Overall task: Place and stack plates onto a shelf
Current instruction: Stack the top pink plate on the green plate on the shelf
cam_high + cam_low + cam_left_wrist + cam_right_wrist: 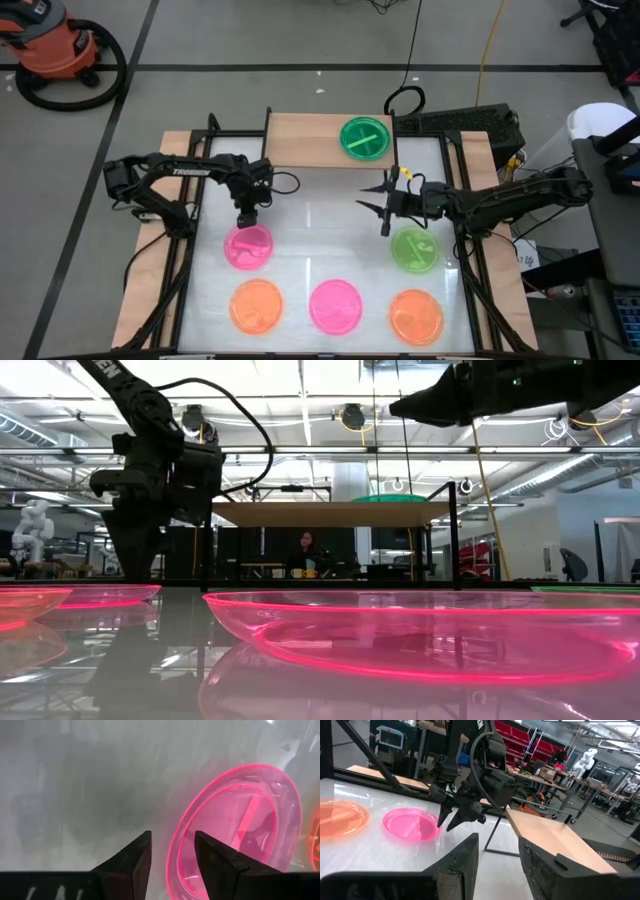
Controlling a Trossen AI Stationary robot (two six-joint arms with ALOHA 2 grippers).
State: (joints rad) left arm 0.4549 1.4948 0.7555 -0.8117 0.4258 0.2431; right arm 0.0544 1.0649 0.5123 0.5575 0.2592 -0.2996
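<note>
A green plate (364, 137) lies on the wooden shelf (305, 140) at the far side. On the white tabletop lie a pink plate (248, 247), a green plate (414, 249), and in the near row an orange plate (256, 306), a pink plate (335, 305) and an orange plate (415, 315). My left gripper (247, 218) is open and points down over the far rim (175, 855) of the left pink plate. The rim passes between its fingers (172, 852). My right gripper (375, 205) is open and empty, raised above the table left of the green plate and pointing toward the table's left (498, 847).
The shelf's black legs (207, 550) stand on the far part of the table, with an open gap under its top. A black frame (190, 230) runs along the table's sides. The middle of the tabletop (320, 225) between the two arms is bare.
</note>
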